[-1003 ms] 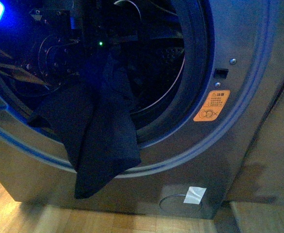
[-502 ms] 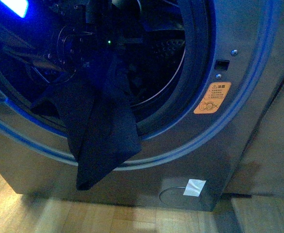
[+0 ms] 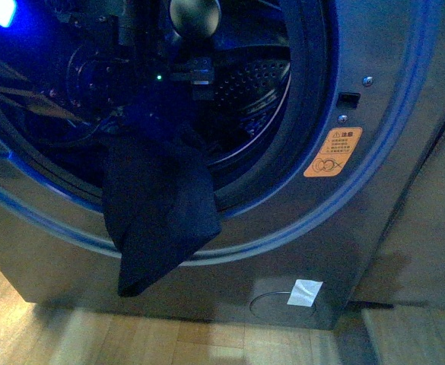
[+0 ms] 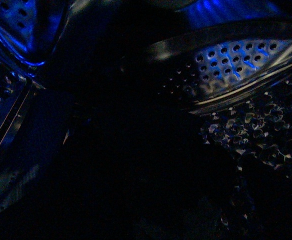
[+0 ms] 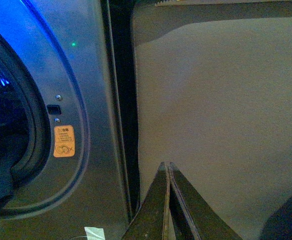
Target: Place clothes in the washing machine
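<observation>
Left claw (image 3: 165, 103) sits deep in the porthole, lost in shadow, so I cannot tell how its fingers stand, though it may be pinching the clothes (image 3: 157, 209), which hang below it over the dark rim and down the front of the washing machine (image 3: 283, 251). Right claw (image 5: 167, 200) is pressed closed and empty, with the orange sticker (image 5: 64, 141) off to its side.

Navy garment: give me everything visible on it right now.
The clothes look like dark navy, soft, limp fabric. The upper part sits bunched inside the porthole of the washing machine, under the dark arm hardware reaching in; whether a gripper holds it cannot be told. The rest drapes over the dark door rim and hangs down the grey front panel, its tip short of the floor. The left wrist view is too dark to help.
</observation>
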